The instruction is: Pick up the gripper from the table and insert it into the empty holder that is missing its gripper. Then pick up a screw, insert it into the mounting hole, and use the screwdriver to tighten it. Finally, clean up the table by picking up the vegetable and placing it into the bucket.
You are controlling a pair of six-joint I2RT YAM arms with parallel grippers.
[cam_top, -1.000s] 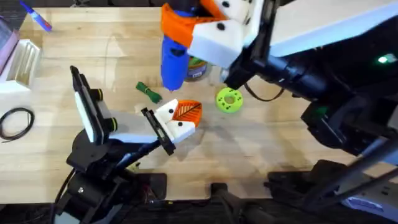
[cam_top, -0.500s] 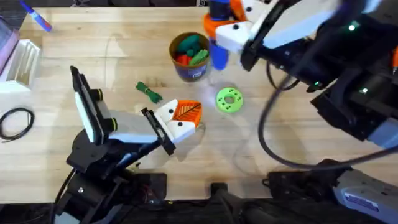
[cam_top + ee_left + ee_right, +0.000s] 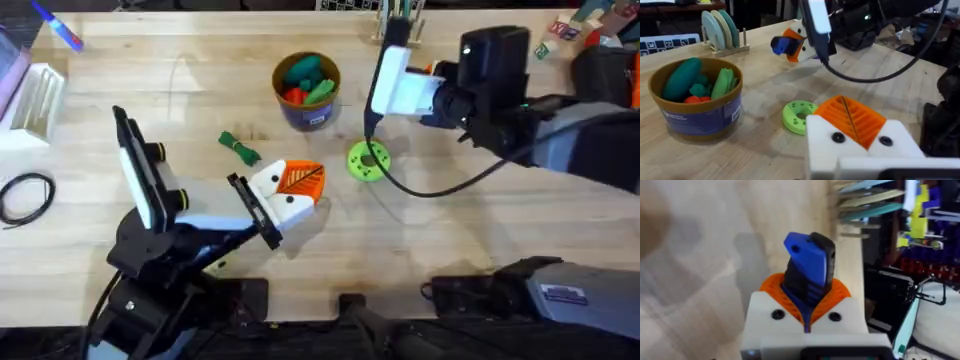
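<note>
The blue screwdriver stands clamped between the orange pads of my right gripper, which is shut on it. That gripper hovers over the table right of the bucket, beyond the lime-green disc. From the left wrist it shows up in the air with the blue tool. My left gripper rests low at the table's middle, its orange ribbed pads pressed together. The thin dark-green vegetable lies left of it. No screw or loose orange gripper can be made out.
The bucket holds several green and orange toys. A plate rack stands at the far edge. At the left lie a white rack, a black cable loop and a blue pen.
My right arm has drawn back from close under the camera over the bucket, moving right and lower with the screwdriver. The bucket is now uncovered. The left arm has not moved.
</note>
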